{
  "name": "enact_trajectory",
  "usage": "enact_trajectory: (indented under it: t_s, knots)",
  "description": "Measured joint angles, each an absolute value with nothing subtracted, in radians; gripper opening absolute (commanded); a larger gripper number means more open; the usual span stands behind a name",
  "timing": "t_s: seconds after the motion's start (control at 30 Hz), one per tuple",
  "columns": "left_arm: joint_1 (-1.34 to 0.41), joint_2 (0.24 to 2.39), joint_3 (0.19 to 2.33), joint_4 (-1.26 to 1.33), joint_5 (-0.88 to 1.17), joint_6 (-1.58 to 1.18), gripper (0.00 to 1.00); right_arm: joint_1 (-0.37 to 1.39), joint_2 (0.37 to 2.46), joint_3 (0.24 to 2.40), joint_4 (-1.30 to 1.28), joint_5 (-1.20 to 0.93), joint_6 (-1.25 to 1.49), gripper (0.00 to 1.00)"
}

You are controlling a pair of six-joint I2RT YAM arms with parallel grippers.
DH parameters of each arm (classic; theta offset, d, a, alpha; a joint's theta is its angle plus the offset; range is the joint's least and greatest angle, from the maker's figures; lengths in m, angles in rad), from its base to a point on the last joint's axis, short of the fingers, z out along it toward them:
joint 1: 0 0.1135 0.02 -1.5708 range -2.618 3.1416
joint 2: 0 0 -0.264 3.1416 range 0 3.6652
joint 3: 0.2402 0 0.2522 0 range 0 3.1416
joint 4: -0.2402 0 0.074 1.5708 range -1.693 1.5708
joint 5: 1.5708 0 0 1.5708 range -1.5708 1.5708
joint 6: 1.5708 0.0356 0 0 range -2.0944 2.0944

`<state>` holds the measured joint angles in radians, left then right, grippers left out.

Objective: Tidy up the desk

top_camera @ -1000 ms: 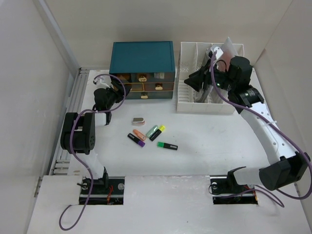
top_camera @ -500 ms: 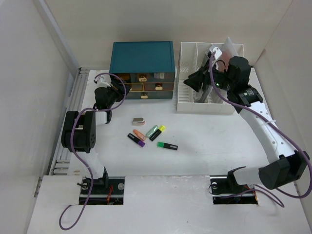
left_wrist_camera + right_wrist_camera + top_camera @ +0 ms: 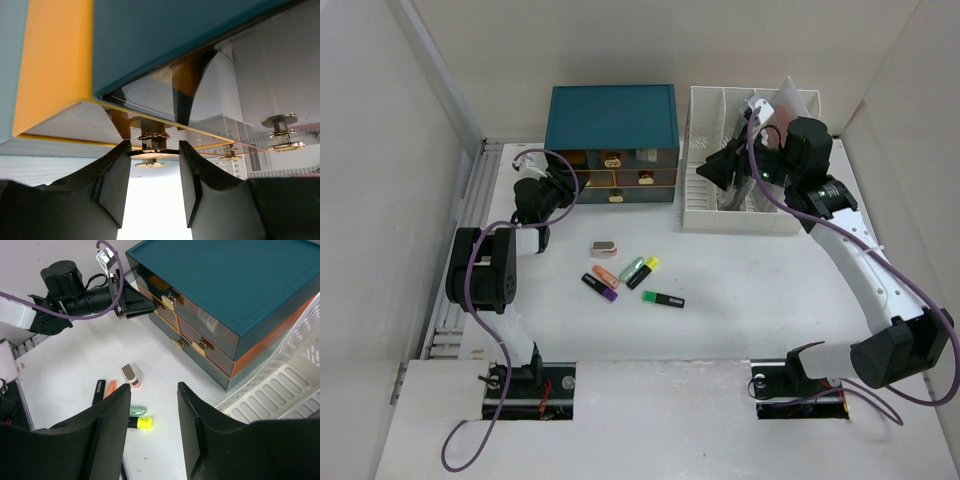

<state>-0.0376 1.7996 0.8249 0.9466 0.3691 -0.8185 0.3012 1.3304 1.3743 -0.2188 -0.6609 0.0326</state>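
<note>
The white desk (image 3: 770, 290) holds several highlighters (image 3: 633, 268) and a small white block (image 3: 605, 247) near its middle. My left gripper (image 3: 563, 180) is at the left front of the teal drawer cabinet (image 3: 612, 115). In the left wrist view its fingers (image 3: 154, 165) are closed on a brass drawer knob (image 3: 152, 152), whose disc touches both pads. My right gripper (image 3: 712, 168) hangs open and empty above the left edge of the white file rack (image 3: 705, 215). In the right wrist view its fingers (image 3: 154, 410) frame highlighters on the desk.
The cabinet (image 3: 225, 280) stands at the back, with the file rack (image 3: 285, 385) right beside it holding papers. The yellow highlighter (image 3: 141, 423) and white block (image 3: 131, 375) lie in front of the cabinet. White walls close in both sides.
The left wrist has shifted very slightly at the cabinet front. The right gripper has barely moved. The drawers and the items on the desk look unchanged.
</note>
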Motion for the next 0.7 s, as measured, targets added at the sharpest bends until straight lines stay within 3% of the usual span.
enact_trajectory:
  t_s: [0.7]
  knots:
    - [-0.041,1.702,0.59,1.144,0.358,-0.862,0.33,0.301,1.33,1.371,-0.216,-0.682,0.031,0.48]
